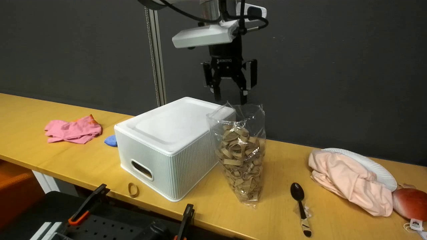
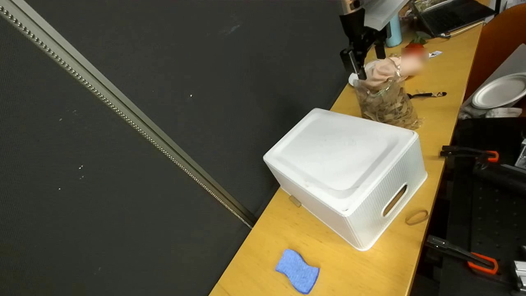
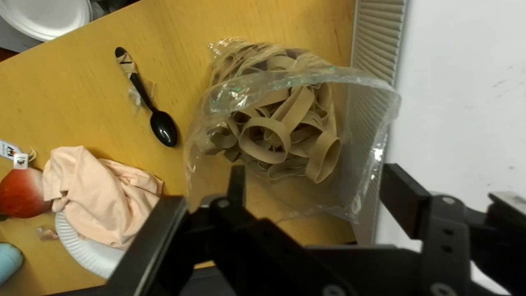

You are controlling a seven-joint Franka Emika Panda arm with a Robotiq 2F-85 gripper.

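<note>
One gripper (image 1: 231,96), two fingers (image 1: 217,94) parted. Just below them: one clear bag (image 1: 241,156) of tan bands (image 3: 296,107), contact unclear. Lower, beside gripper: one white box (image 1: 170,143). Farther off: one black spoon (image 1: 302,210), one blue sponge (image 2: 298,271).

Here's the arm (image 1: 210,10), hanging in from the top of both exterior views, and look at that black gripper (image 1: 230,96), pointing down, its two fingers (image 1: 217,93) well apart, daylight between the tips

Glints streak the clear plastic bag (image 1: 241,155) under soft light, while the wrist view leaves the gripper (image 3: 314,179) out of focus.
</note>
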